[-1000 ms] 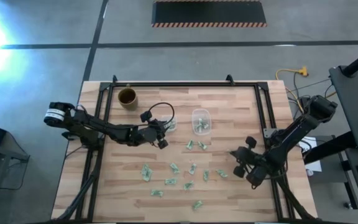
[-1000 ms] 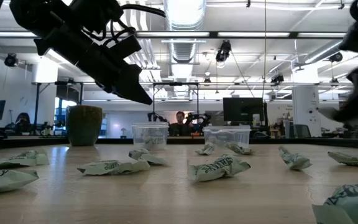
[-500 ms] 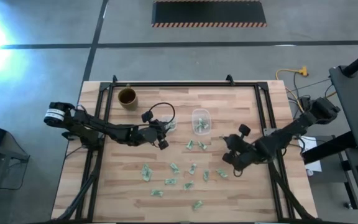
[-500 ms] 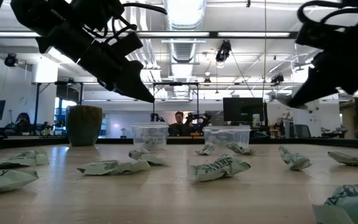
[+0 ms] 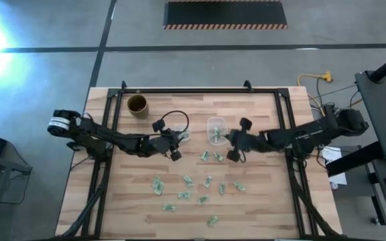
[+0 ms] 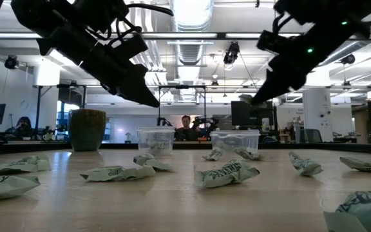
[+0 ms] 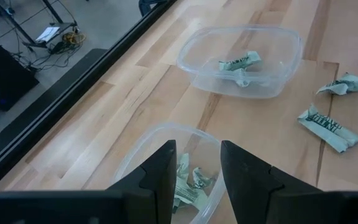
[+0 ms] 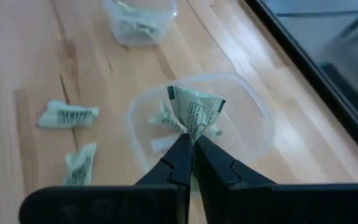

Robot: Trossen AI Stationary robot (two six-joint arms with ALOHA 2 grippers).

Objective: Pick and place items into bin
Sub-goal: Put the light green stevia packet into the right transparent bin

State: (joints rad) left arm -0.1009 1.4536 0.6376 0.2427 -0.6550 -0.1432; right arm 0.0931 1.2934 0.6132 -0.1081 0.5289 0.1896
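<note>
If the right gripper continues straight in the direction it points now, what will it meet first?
Probably the clear plastic tub right ahead of it. The right gripper, shut on a green-and-white wrapper, points down into this tub, though its height above the tub is unclear.

Two dark fingers [image 7: 160,174] stand slightly apart above a clear tub [image 7: 135,158] holding wrappers [image 7: 188,183]; a second tub [image 7: 241,62] sits beyond.

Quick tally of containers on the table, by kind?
Clear plastic tubs: 2
Brown round cup: 1
Total: 3
</note>
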